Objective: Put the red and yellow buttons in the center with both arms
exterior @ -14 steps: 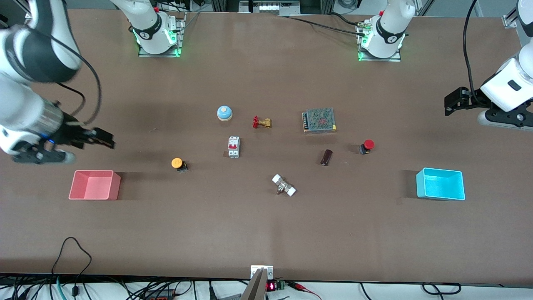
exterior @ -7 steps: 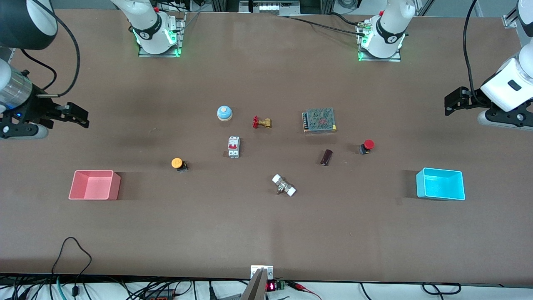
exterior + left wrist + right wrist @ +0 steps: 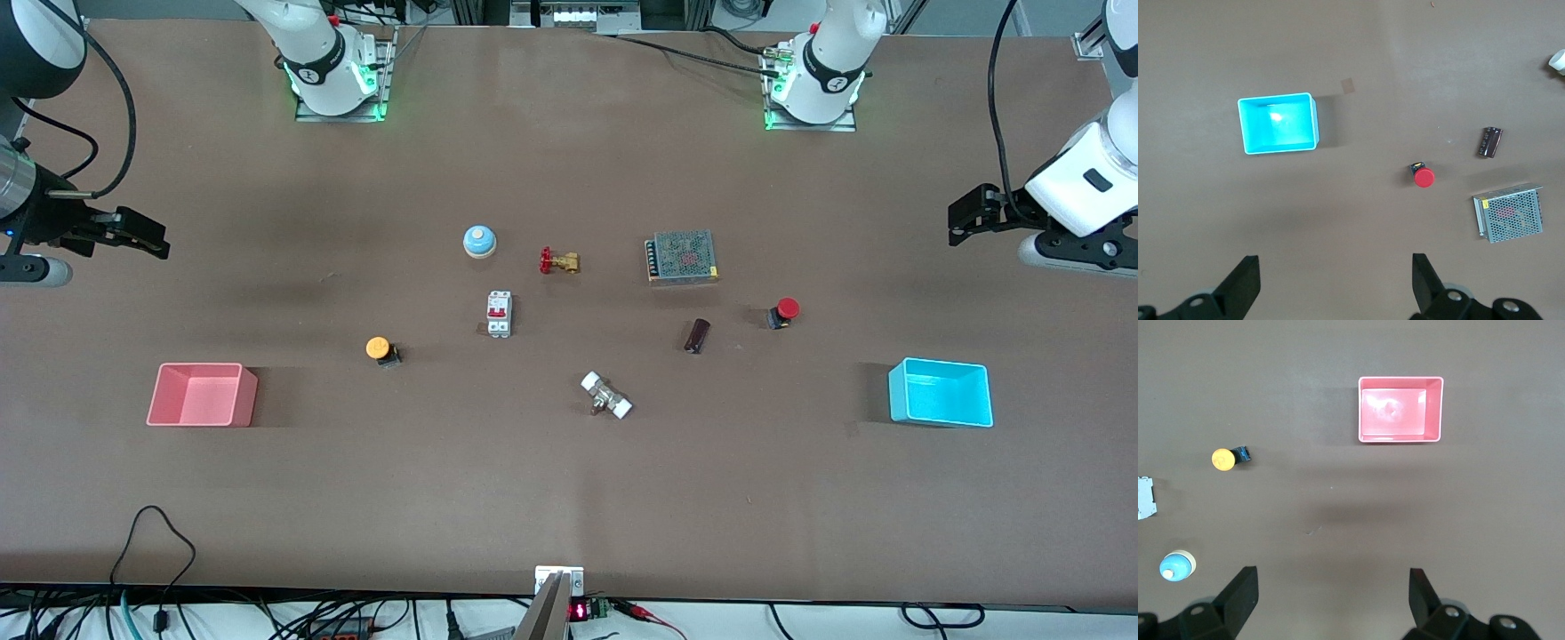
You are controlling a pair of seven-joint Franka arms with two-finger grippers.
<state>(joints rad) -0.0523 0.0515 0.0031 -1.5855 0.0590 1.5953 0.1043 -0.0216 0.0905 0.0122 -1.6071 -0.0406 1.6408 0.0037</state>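
The yellow button lies on the brown tabletop toward the right arm's end; it also shows in the right wrist view. The red button lies toward the left arm's end, and in the left wrist view. My right gripper is open and empty, high over bare table at the right arm's end. My left gripper is open and empty, high over bare table at the left arm's end. Both buttons rest apart from the grippers.
A pink bin and a cyan bin stand at the two ends. Between the buttons lie a pale blue bell, a brass valve, a white breaker, a metal mesh box, a dark cylinder and a white-ended fitting.
My right arm has swung up and outward toward the table's end, away from the pink bin. The left arm and all objects have not moved.
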